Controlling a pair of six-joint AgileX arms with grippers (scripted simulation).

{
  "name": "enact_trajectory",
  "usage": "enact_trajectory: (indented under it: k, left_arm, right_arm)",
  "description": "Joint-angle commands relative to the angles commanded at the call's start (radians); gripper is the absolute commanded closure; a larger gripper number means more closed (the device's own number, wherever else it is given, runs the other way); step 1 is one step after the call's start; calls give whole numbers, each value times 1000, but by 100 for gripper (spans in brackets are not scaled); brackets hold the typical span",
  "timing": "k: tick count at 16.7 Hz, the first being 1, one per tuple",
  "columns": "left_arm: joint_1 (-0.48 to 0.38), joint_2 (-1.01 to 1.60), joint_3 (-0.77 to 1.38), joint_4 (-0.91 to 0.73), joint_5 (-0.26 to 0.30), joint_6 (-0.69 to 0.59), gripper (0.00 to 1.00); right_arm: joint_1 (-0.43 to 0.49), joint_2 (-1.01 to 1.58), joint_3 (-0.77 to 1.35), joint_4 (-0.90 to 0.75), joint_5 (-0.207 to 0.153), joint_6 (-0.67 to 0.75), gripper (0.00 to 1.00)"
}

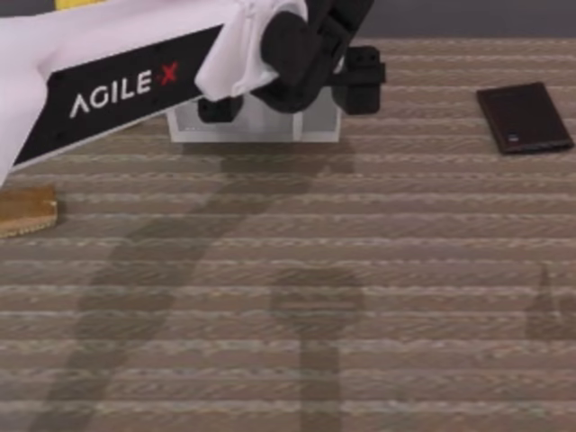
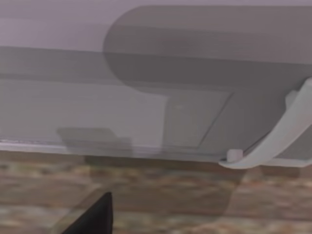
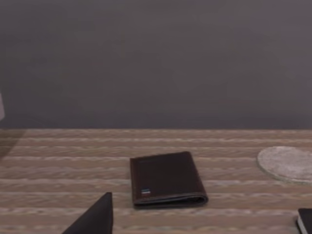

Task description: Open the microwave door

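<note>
Fingers of left gripper [image 1: 360, 76]: spread cannot be told; poised at the microwave's [image 1: 256, 121] front, door handle [image 2: 273, 141] just beside. Right arm: parked out of the top view.

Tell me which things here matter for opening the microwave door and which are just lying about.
For the job: the microwave, the microwave door, the handle, the left gripper beside it.

Lying about: the dark wallet, the tan block, the round coaster.
</note>
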Motion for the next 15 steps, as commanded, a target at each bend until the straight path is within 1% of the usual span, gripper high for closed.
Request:
enact_trajectory:
  k: [4,11,15]
  left_arm:
    - [6,1,-1,4,2,3,0]
    - [65,199,75,145,40,60,0]
    - [69,206,78,152,42,63,0]
  right_arm:
    - [0,0,0,0,0,0,0]
    - [0,0,0,0,0,0,0]
    - [0,0,0,0,0,0,0]
